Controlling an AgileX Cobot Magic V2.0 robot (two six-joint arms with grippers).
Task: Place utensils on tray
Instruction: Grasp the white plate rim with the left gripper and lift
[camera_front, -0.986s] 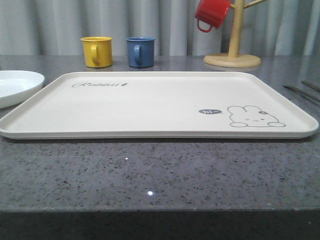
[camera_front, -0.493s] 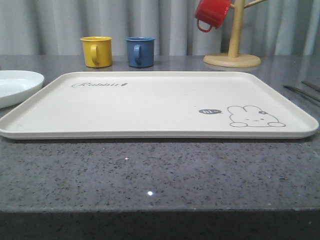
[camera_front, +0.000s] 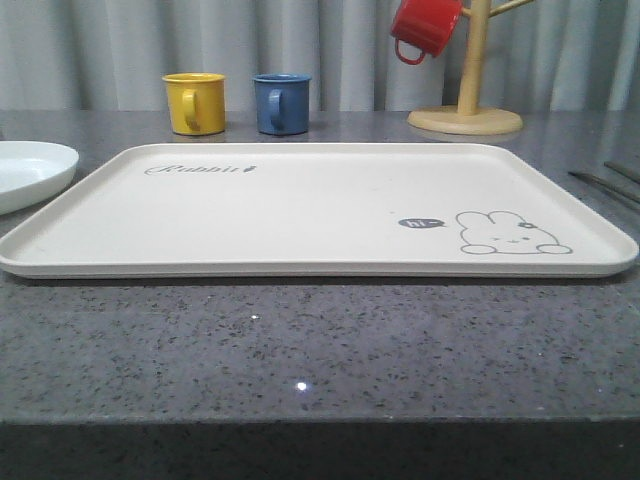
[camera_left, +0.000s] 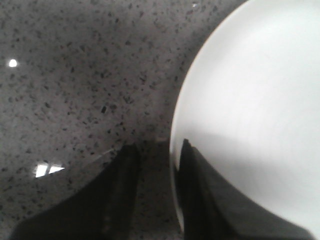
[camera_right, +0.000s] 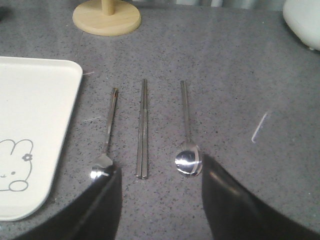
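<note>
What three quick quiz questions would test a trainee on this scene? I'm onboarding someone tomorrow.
1. True or false: the tray already holds a utensil.
2. Which lies between the fork and the spoon on the counter: A) chopsticks, B) a knife, C) a mug?
3. Fill in: the left gripper straddles the rim of the white ____.

Key: 1 false; 2 A; 3 plate.
</note>
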